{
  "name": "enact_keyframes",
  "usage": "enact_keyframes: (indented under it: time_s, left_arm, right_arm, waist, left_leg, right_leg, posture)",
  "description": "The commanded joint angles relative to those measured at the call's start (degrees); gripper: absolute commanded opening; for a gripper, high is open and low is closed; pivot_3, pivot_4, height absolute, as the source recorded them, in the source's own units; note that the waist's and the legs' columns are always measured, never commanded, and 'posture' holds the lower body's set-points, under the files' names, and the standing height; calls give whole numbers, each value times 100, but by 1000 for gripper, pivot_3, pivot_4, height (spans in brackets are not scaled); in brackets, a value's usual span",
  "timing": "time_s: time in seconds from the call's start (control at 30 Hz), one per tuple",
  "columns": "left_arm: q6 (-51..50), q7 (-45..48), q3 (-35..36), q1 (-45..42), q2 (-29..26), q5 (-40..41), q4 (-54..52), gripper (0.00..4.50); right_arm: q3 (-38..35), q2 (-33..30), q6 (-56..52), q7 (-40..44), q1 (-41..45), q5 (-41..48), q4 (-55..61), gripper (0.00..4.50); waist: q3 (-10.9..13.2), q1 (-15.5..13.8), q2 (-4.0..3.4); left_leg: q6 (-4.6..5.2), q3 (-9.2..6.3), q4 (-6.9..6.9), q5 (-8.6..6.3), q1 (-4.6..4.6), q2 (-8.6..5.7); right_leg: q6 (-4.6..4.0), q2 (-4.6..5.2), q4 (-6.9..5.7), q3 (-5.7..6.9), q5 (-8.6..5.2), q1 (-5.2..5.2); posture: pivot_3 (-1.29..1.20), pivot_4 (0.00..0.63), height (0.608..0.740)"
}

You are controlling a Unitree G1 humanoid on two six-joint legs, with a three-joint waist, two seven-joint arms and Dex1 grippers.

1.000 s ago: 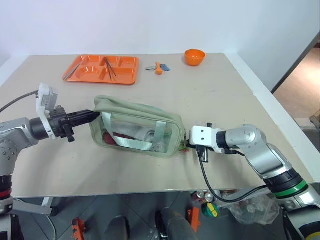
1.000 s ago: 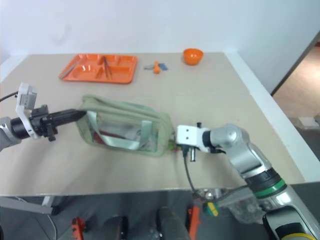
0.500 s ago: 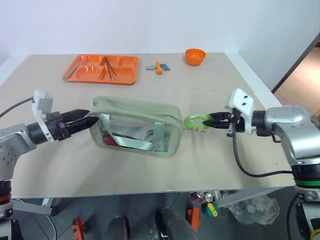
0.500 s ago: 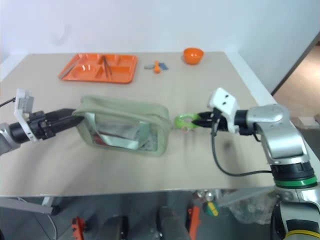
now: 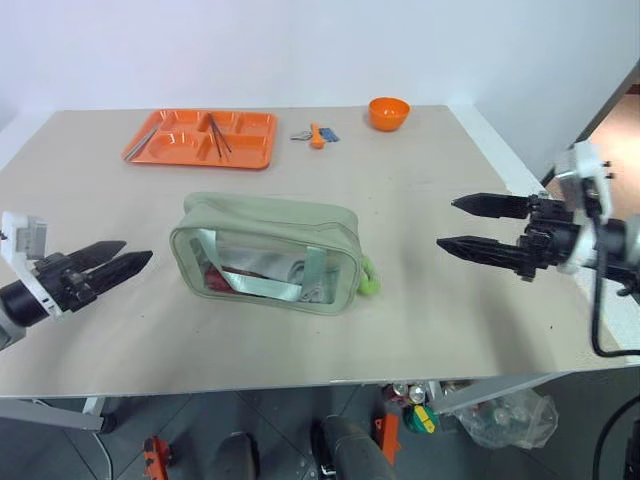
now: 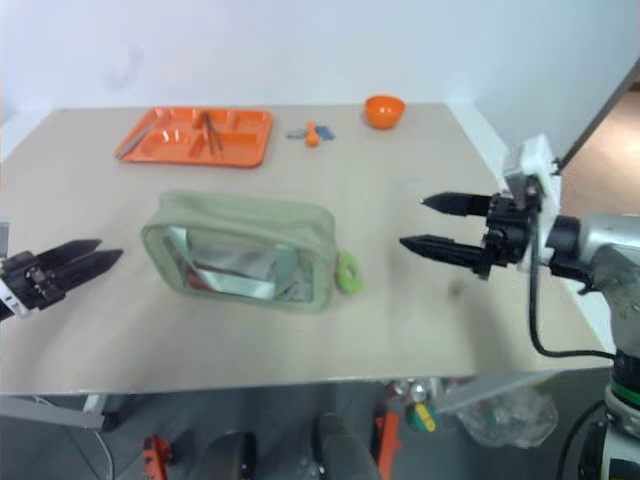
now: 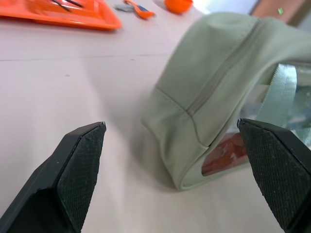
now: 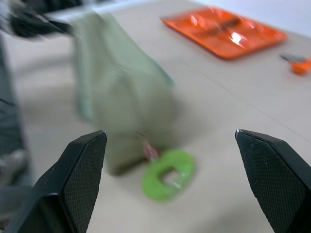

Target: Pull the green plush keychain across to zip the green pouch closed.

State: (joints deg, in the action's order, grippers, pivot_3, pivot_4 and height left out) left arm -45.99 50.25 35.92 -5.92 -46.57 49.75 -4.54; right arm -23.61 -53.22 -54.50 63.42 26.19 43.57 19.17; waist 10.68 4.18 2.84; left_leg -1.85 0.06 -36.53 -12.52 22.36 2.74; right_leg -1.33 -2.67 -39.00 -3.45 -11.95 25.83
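Both of my grippers are standing spread and empty: my right gripper (image 5: 447,223) is hanging at the right of the left eye frame with its two black fingers parted, and my left gripper (image 5: 133,256) is doing the same at the lower left edge, aimed at the green pouch (image 5: 268,252). Neither is touching anything. I am seeing the pouch sitting upright in the middle of the table (image 5: 430,170), its clear window facing me, and the zipper along its top is reading as closed from end to end. The green plush keychain (image 5: 371,278) is dangling against the pouch's right end, resting on the tabletop. I am judging the zipping done, with nothing left but clearing away. At the upper left, the orange tray (image 5: 200,139) is lying well apart, and the orange bowl (image 5: 388,112) is sitting at the top centre.
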Motion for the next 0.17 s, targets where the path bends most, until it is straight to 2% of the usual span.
enact_keyframes:
  time_s: [0.03,0.17]
  left_arm:
    - [176,-71,126,-162,-21,47,13,4500]
    - [148,-100,72,-331,-3,104,165,4500]
  right_arm:
    - [-194,60,-127,-316,4,444,269,4422]
    - [157,39,27,-496,-120,341,328,4422]
  waist:
    - [0,2,0]
    - [0,4,0]
  left_leg:
    - [0,1,-2,0,-1,-1]
    - [-2,12,-4,2,-8,-6]
  right_leg:
    - [-2,0,0,0,-1,-1]
    - [-15,1,1,-8,-9,-5]
  posture:
    - [0,150,740]
    - [0,150,740]
